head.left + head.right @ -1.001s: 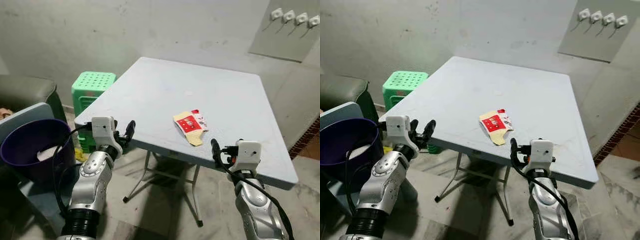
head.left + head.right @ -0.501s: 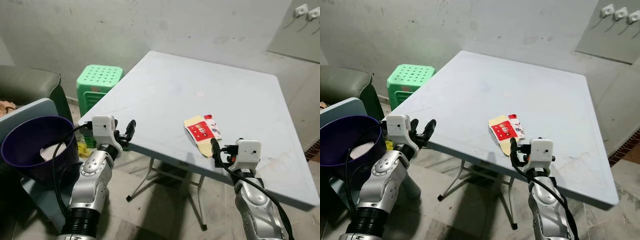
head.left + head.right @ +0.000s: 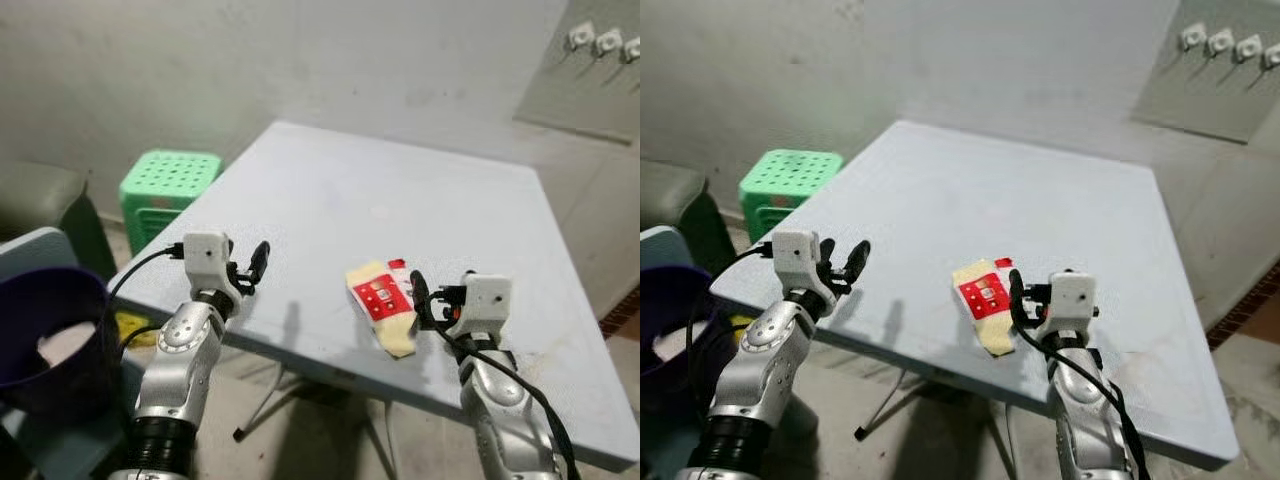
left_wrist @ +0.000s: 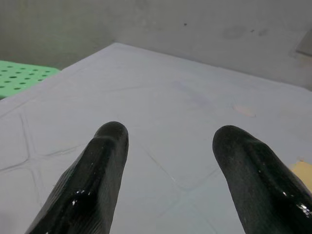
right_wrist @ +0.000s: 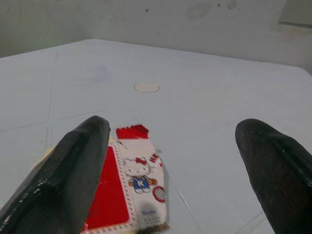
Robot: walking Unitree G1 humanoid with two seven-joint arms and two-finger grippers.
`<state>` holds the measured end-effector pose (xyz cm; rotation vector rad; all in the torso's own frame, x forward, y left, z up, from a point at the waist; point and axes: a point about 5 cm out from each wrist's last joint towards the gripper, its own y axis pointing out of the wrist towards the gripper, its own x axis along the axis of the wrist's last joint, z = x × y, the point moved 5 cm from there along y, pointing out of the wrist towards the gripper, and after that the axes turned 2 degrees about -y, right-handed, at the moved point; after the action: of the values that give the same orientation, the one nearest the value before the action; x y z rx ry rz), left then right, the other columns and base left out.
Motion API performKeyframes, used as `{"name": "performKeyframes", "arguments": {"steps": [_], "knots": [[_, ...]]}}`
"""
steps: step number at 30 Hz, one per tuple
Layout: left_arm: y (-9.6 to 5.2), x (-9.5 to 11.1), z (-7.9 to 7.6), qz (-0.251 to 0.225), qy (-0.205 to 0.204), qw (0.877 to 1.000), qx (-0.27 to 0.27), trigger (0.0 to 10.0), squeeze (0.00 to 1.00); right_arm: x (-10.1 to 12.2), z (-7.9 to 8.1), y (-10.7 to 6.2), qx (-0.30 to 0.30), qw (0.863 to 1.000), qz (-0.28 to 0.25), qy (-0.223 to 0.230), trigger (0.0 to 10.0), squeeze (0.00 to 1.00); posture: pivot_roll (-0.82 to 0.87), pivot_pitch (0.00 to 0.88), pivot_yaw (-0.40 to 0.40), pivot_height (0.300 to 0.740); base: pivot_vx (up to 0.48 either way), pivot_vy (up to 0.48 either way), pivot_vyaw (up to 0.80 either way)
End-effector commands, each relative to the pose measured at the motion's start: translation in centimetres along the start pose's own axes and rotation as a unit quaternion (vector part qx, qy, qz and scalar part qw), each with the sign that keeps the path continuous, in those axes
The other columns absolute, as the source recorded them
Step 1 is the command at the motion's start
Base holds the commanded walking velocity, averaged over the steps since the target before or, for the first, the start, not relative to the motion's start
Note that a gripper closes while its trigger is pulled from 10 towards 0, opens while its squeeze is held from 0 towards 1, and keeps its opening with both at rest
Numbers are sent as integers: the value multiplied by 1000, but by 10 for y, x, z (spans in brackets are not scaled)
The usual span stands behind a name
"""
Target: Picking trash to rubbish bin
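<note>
- One piece of trash, a flattened red-and-cream carton [image 3: 381,304], lies on the pale grey folding table [image 3: 400,210], near the table's front edge.
- In the right wrist view the carton [image 5: 127,195] shows a red panel and a white strip with a small cartoon figure; it lies flat on the table top, with a red torn flap at its far end.
- Right gripper [image 5: 180,161] hovers over the table just beside the carton, fingers spread wide apart; one finger [image 5: 63,175] is above the carton's edge, and whether it touches cannot be told.
- Left gripper [image 4: 170,161] is held above the table's left front corner, fingers parted and holding nothing, well apart from the carton.
- A purple rubbish bin [image 3: 55,340] stands on a grey-blue chair to the robot's left, beside the table, with something pale inside.
- A green plastic stool [image 3: 165,185] stands behind the bin, against the wall.
</note>
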<state>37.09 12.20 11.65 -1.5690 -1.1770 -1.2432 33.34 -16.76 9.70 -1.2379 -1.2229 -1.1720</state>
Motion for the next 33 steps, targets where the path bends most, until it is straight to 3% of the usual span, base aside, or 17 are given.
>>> {"name": "performKeyframes", "arguments": {"steps": [1, 12, 17, 21, 25, 33], "knots": [[1, -4, -14, 13, 10, 999, -31, 10000, 0, 1, -9, -1, -13, 1000, 1, -5, 10000, 0, -35, 0, -61, 740, 0, 0, 0], [-6, -16, -46, 26, 29, 995, -96, 10000, 0, -1, -12, -2, -18, 1000, 7, -3, 10000, 0, -43, 0, -58, 740, 0, 0, 0], [-9, -23, -66, 39, 21, 990, -133, 10000, 0, -1, -13, -2, -19, 1000, 7, -4, 10000, 0, -45, 0, -58, 740, 0, 0, 0], [-18, -39, -91, 70, 29, 980, -186, 10000, 0, 0, -13, -4, -19, 1000, 6, -6, 10000, 0, -54, 0, -53, 740, 0, 0, 0], [-22, -43, -100, 73, 31, 977, -199, 10000, 0, -1, -16, -5, -21, 1000, 7, -6, 10000, 0, -58, 0, -51, 740, 0, 0, 0], [-19, -36, -100, 62, 30, 977, -201, 10000, 0, 0, -15, -7, -14, 1000, 1, -1, 10000, 0, -62, 0, -46, 740, 0, 0, 0]]}}
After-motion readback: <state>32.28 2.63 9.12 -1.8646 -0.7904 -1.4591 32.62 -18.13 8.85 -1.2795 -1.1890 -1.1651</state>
